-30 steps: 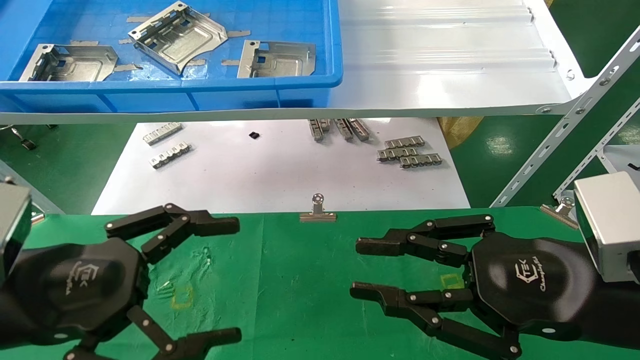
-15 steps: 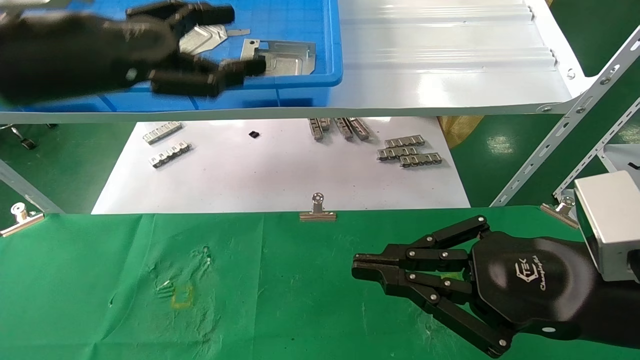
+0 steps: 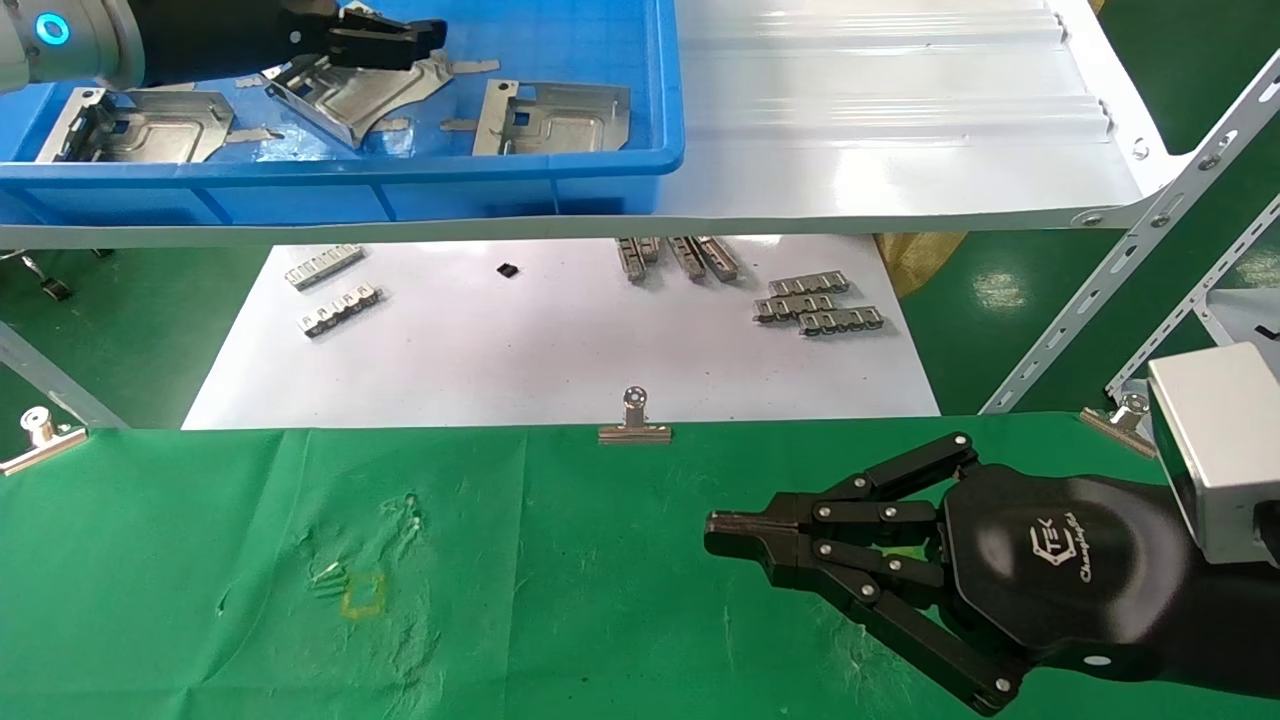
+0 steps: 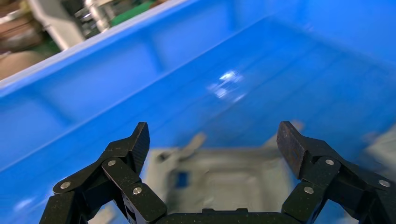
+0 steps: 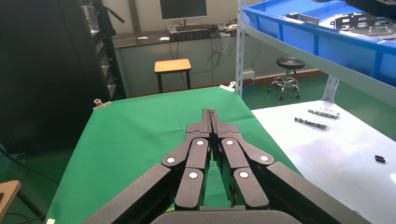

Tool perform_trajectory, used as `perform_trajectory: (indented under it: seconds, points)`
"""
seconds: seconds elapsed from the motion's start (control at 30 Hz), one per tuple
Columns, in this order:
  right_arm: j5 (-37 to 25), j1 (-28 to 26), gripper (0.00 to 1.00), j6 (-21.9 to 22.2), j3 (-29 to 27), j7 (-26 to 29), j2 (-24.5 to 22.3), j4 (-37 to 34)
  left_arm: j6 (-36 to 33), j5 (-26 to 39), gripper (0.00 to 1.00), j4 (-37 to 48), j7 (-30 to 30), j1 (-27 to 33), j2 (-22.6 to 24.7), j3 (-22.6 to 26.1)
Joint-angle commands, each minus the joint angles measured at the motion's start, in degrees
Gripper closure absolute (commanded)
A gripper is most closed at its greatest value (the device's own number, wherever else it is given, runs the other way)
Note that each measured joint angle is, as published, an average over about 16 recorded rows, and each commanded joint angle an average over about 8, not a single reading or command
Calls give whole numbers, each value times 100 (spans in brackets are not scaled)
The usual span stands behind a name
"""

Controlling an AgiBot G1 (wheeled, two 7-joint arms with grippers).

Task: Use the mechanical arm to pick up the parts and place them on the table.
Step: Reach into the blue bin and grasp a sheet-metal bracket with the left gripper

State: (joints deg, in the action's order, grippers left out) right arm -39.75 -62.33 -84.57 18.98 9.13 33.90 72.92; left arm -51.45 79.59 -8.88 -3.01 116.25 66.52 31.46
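My left tool (image 3: 385, 45) is up inside the blue bin (image 3: 400, 185) on the white shelf board (image 3: 880, 120), hovering over the middle part (image 3: 350, 90). In the left wrist view its fingers (image 4: 126, 154) are spread wide, with nothing between them, and a blurred silvery plate (image 4: 219, 175) lies under the gap. I cannot tell whether any fingertip touches that plate.

3 parts lie in the bin. The left part (image 3: 150, 122) rests near the bin's left end, the middle part sits tilted beside it, and the right part (image 3: 555, 115) lies apart from both, near the bin's front right corner.

Below the shelf, a white sheet (image 3: 560, 370) carries small toothed metal strips: 2 on its left (image 3: 335, 285) and a cluster on its right (image 3: 800, 300).

The desk (image 3: 550, 580), covered in wrinkled green cloth, holds none of the parts. A yellow square mark (image 3: 362, 592) shows on its left half, and a binder clip (image 3: 635, 420) grips its far edge at the middle.

My right tool (image 3: 715, 530) hangs low over the right side of the desk, its fingers (image 5: 210, 126) pressed together at the tips and gripping nothing.
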Motion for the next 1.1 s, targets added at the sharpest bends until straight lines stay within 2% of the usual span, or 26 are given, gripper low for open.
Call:
perform_trajectory:
  seconds: [0.03, 0.13, 0.2, 1.1]
  points:
    - [0, 0, 54, 0, 0, 0, 0, 0, 210, 125, 100, 262, 93, 126, 86, 69]
    - [0, 0, 16, 0, 1, 0, 0, 0, 369, 194, 100, 463, 149, 207, 138, 109]
    - [1, 0, 1, 0, 1, 0, 0, 0, 424, 220, 100, 563, 172, 241, 160, 124]
    - [3, -1, 0, 2, 4, -2, -2, 0, 154, 334, 100, 887, 172, 460, -76, 203]
